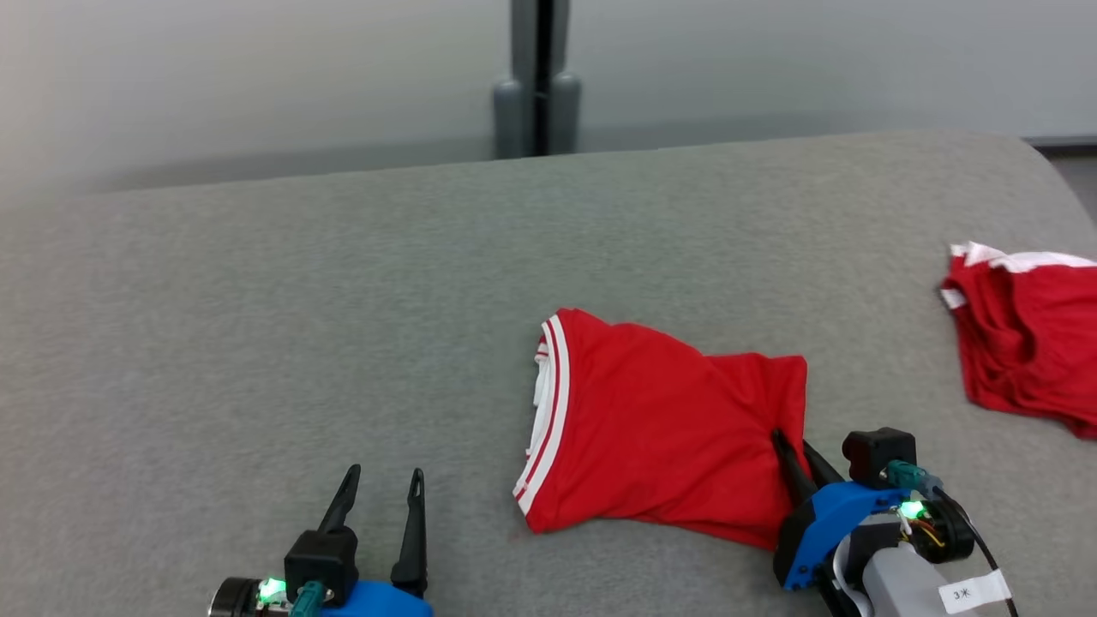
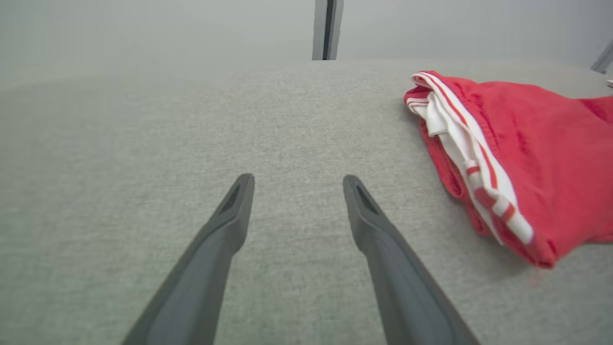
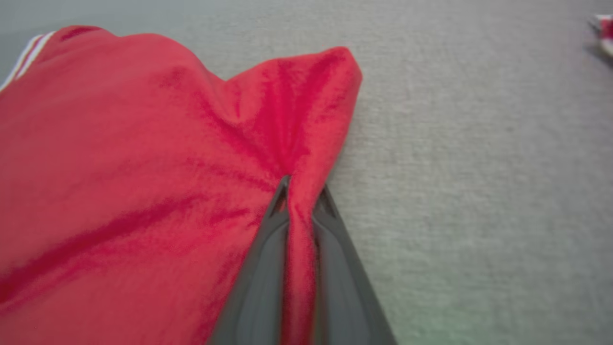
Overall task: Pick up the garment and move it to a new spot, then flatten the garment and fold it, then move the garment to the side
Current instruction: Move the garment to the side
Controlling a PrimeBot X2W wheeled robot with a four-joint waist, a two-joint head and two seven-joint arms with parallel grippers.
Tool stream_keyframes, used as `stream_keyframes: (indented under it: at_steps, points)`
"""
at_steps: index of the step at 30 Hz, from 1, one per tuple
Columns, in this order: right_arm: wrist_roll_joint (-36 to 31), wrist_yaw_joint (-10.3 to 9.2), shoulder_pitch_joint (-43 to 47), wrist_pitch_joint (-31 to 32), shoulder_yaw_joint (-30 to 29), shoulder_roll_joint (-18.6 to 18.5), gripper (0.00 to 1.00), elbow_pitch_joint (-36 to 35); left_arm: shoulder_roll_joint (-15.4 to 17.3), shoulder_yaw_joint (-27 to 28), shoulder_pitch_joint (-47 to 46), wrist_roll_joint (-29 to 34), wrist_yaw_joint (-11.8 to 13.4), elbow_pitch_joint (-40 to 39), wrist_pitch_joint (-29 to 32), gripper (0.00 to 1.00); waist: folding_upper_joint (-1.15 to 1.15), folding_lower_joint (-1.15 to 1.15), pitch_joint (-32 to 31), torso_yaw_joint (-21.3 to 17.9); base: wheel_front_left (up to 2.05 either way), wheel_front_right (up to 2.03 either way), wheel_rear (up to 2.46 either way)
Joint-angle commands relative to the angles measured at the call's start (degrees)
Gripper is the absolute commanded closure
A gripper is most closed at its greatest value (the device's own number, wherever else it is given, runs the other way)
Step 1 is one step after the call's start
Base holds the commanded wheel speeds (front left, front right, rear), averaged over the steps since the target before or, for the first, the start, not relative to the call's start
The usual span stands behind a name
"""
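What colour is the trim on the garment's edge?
Trim: white with red stripes; clearest in left wrist view.

A grey, felt-like top spans the head view, its far edge running from 9 o'clock round to 2 o'clock. Behind it is a pale grey wall. At 12 o'clock a dark grey post rises against the wall, with a black slit down its middle and a wider foot. At 3 o'clock a crumpled red heap lies on the top, white trim along its upper edge, cut off by the frame. The left wrist view has the post at 12 o'clock. The right wrist view has a blurred bit of the heap at 2 o'clock.
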Motion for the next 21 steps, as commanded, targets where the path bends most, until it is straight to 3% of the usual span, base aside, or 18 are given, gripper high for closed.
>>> stream_keyframes:
  at_steps: [1,6,11,17,21]
  points:
    - [-0.8,-0.25,2.3,0.2,-0.8,-1.0,1.0,0.1,0.0,-0.5,-1.1,-0.4,-0.1,-0.4,-0.2,0.0,0.0,-0.01,-2.6,-4.8,0.0,0.0,0.0]
    - [-1.6,-0.19,4.1,0.2,-2.5,-0.8,1.0,-2.2,0.0,-2.2,-2.2,-0.5,-0.5,-0.4,-0.2,0.0,0.0,-0.01,-2.3,-11.7,0.0,0.0,0.0]
    - [-2.6,-0.18,5.2,0.1,-4.3,-0.7,1.0,-4.2,0.0,-4.0,-3.3,-0.6,-1.2,-0.5,-0.2,0.0,0.0,-0.01,-1.2,-15.3,0.0,0.0,0.0]
    - [-3.3,-0.18,4.1,0.0,-5.5,-2.1,1.0,-5.4,0.1,-4.9,-4.3,0.0,-1.4,0.6,-0.2,0.0,0.0,-0.01,0.5,-15.5,0.0,0.0,0.0]
    - [-4.0,-0.14,-1.8,0.0,-5.1,-3.4,1.0,-6.0,0.3,-3.8,-4.7,1.7,-1.7,1.7,-0.2,0.0,0.0,-0.01,2.5,-13.7,0.0,0.0,0.0]
